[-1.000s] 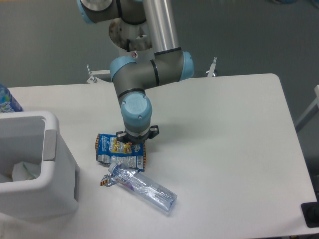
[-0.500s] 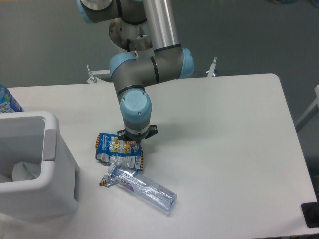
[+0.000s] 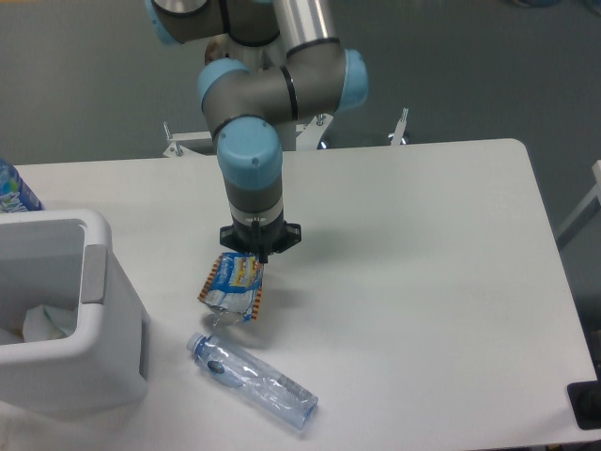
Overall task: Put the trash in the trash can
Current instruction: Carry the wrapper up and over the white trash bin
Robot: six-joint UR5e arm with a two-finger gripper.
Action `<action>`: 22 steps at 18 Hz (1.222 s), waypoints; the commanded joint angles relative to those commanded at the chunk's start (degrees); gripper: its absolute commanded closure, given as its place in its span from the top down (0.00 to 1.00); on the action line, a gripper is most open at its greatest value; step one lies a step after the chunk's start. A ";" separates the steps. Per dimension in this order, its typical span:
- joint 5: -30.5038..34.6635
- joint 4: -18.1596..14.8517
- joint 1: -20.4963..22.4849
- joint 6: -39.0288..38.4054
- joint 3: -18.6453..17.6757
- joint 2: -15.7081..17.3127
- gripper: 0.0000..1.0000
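Note:
My gripper [image 3: 257, 254] is shut on the top edge of the crumpled blue foil snack wrapper [image 3: 234, 287], which hangs from it just above the table. The crushed clear plastic bottle [image 3: 252, 380] with a pale cap lies on the table below and in front of the wrapper, cap end to the left. The white trash can [image 3: 66, 310] with a grey side panel stands at the left edge, open at the top, with something white inside. The fingertips are mostly hidden behind the wrapper and the wrist.
An uncrushed bottle with a blue-and-white label [image 3: 13, 191] stands behind the trash can at the far left. The white table [image 3: 423, 282] reaches to the right edge. The arm's base stands behind the table's back edge.
My gripper has closed on the wrapper and lifted it off the table. The wrapper now hangs folded. The crushed bottle, which lay partly on the wrapper, has shifted slightly and lies free.

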 joint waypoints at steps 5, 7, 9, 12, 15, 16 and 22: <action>-0.70 0.18 1.66 0.09 1.84 3.07 0.04; -2.19 0.35 2.81 0.09 3.51 4.57 0.04; -6.04 0.44 4.65 -0.17 5.96 5.36 0.04; -11.23 0.53 6.50 -2.01 10.18 6.07 0.04; -13.88 0.62 6.94 -7.89 14.93 5.98 0.04; -15.28 0.62 7.12 -9.56 16.25 5.98 0.04; -20.65 1.66 6.33 -15.47 20.65 8.61 0.04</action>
